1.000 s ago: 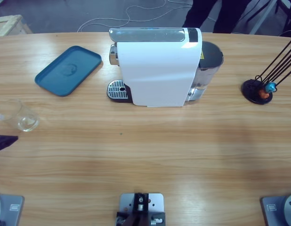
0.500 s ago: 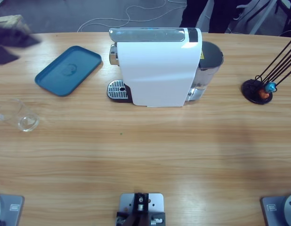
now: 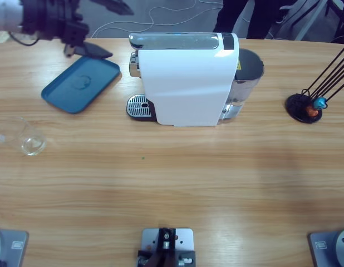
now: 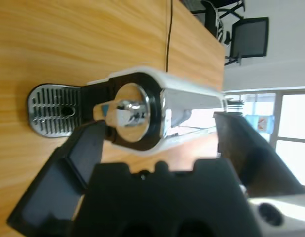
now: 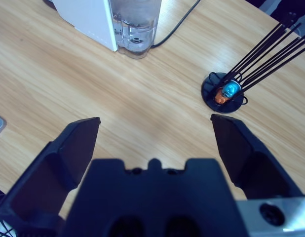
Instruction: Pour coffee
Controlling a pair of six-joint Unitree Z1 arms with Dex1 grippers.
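Note:
The white coffee machine (image 3: 186,83) stands at the table's back middle, its metal drip grid (image 3: 138,107) facing left with nothing on it. An empty glass cup (image 3: 27,139) sits near the left edge, well clear of the machine. My left gripper (image 3: 108,30) hovers open at the top left, above the tray's far end and level with the machine's front. The left wrist view looks straight at the spout (image 4: 130,113) and drip grid (image 4: 54,109) between that gripper's (image 4: 160,126) wide jaws. My right gripper (image 5: 155,123) is open above bare table and is out of the high view.
A blue tray (image 3: 80,83) lies left of the machine. The clear water tank (image 3: 247,72) sits on its right side. A black capsule stand (image 3: 305,107) with thin rods is at the far right. A person's legs (image 3: 244,16) show behind the table.
The left arm has swung from the table's left edge near the cup up to the back left, and now faces the machine's front. The cup has not moved.

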